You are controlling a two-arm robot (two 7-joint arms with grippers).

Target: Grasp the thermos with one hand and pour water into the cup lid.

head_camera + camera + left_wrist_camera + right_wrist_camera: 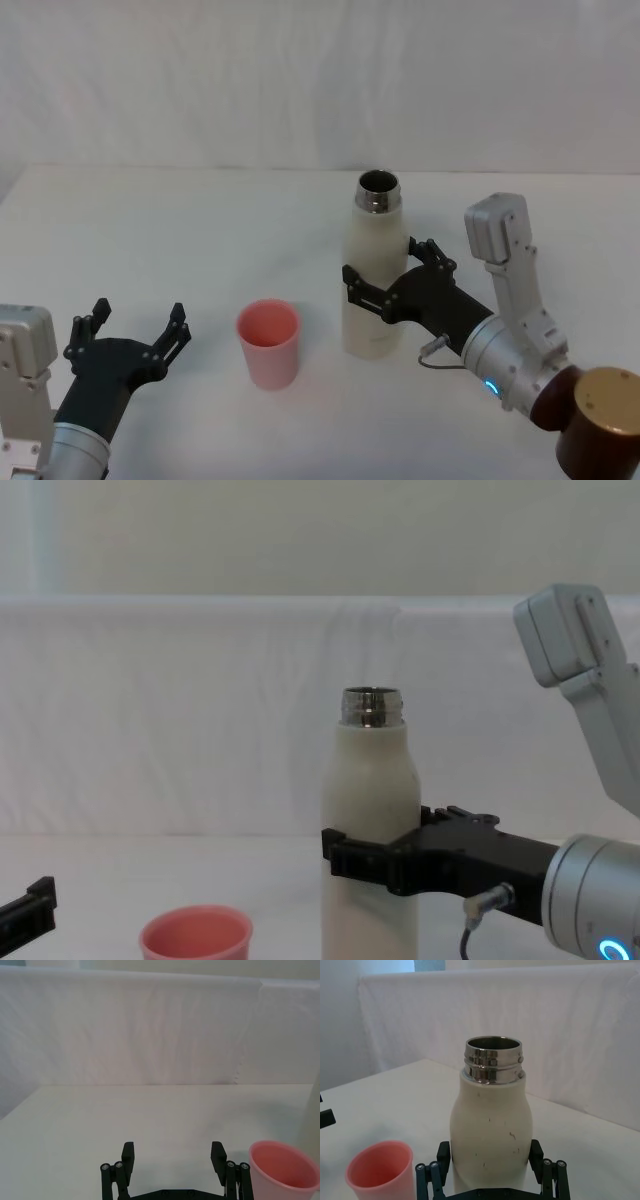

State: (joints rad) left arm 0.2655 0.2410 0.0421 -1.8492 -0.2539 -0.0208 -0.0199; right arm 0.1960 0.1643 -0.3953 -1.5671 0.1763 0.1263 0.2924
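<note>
Grasp step: right gripper fingers straddle the thermos mid-body, seemingly closed on it, still standing. Cup lid at its 8 o'clock. Left gripper open, empty. Next: lift, tilt toward cup.

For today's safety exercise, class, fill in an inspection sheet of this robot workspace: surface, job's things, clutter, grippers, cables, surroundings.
Surface: white table, bare apart from the job's things.
Job's things: thermos upright, uncapped, steel neck showing; pink cup lid upright to its left, apart from it.
Clutter: nothing seen.
Grippers: right gripper around the thermos body, fingers at both sides; left gripper open, holding nothing, left of the cup lid.
Cables: short grey cable at the right wrist.
Surroundings: white cloth backdrop.
</note>
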